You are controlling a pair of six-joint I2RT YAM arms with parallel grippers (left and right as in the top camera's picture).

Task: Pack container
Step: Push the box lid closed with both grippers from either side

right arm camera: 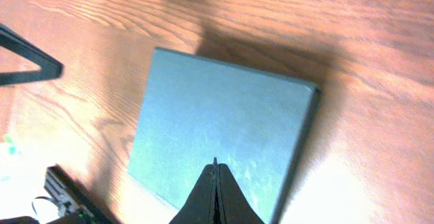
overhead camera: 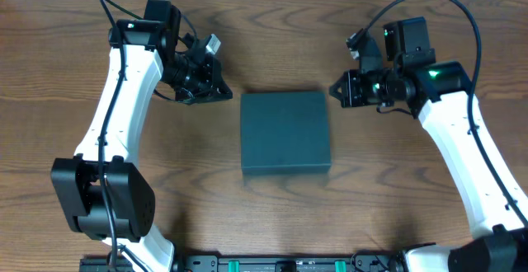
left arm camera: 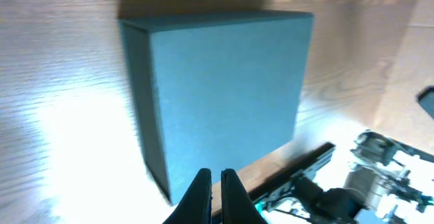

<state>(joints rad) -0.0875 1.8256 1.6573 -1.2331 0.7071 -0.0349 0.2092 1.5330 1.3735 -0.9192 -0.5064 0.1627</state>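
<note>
Container (overhead camera: 285, 132) flat on table (overhead camera: 272, 25), seemingly square, edge-aligned; left end effector (left arm camera: 215, 178), right end effector (right arm camera: 215, 164) closed.

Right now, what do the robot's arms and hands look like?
The left arm and right arm have smooth white shells with black joints and chunky black wrists. Thin black cables loop along them, and small green lights glow on the right one. The left hand and right hand are black, with two slim tapering fingers each.
</note>
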